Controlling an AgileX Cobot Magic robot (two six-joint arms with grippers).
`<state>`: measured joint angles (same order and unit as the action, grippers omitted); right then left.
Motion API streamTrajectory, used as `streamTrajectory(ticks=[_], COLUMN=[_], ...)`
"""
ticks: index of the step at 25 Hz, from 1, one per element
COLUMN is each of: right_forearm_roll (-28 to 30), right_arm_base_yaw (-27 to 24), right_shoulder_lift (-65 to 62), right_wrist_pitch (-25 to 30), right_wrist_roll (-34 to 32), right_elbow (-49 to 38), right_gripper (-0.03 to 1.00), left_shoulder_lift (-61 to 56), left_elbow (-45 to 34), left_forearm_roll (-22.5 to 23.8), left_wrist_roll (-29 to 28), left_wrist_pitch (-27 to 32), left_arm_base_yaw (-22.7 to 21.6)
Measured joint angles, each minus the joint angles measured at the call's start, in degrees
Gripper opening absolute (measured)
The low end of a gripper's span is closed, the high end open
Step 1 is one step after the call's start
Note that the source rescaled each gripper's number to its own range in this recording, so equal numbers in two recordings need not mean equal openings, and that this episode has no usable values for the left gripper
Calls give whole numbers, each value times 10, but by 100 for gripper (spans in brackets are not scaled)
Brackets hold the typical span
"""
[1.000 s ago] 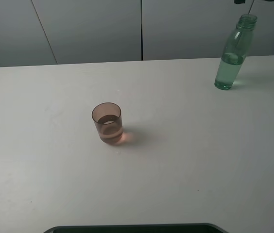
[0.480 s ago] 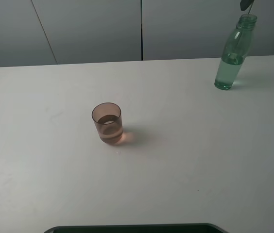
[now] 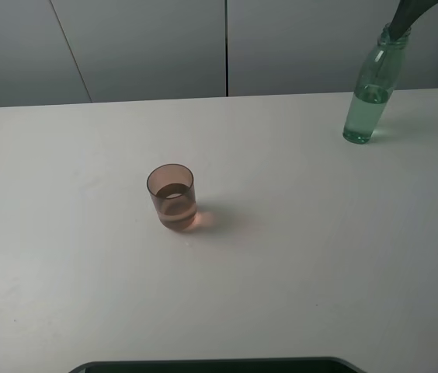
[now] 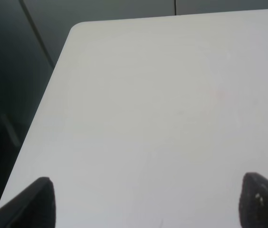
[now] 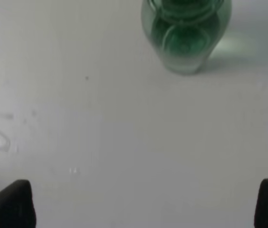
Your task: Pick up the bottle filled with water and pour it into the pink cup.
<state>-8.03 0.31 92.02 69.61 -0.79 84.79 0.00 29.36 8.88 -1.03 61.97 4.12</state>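
Right gripper [image 5: 146, 202], jaws wide and empty, sits above the uncapped bottle [image 3: 370, 92]; descending off-centre could probably topple it.

Dark, matte, round-tipped right gripper [image 5: 143, 206] jaws

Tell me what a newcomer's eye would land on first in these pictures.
First the pink cup, standing alone near the middle of the white table, upright with some liquid in it. Then the bottle, green, uncapped and partly full, at the far right of the table. A dark part of the right arm reaches its neck from above.
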Motion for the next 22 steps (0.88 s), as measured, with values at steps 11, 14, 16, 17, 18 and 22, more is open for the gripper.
streamTrajectory(ticks=[11,14,16,17,18,22], right_forearm_roll=[-1,-1,-1,-1,-1,0], right_arm_base_yaw=[2,3,3,3,3,3], right_shoulder_lift=[-239,-317,-370,-391,-416,-502], right_wrist_pitch=[3,3,2,-4,-8,-44], right_wrist_roll=[-2,-5,-6,-6,-6,-2], right_elbow=[-280,-359,-411,-437,-457,-539], right_gripper=[100,100,100,100,100,100], left_shoulder_lift=[0,0,0,1,1,0], left_elbow=[0,0,0,0,0,0], left_forearm_roll=[0,0,0,0,0,0], left_wrist_roll=[0,0,0,0,0,0], left_wrist_pitch=[0,0,0,0,0,0], left_arm_base_yaw=[0,0,0,0,0,0])
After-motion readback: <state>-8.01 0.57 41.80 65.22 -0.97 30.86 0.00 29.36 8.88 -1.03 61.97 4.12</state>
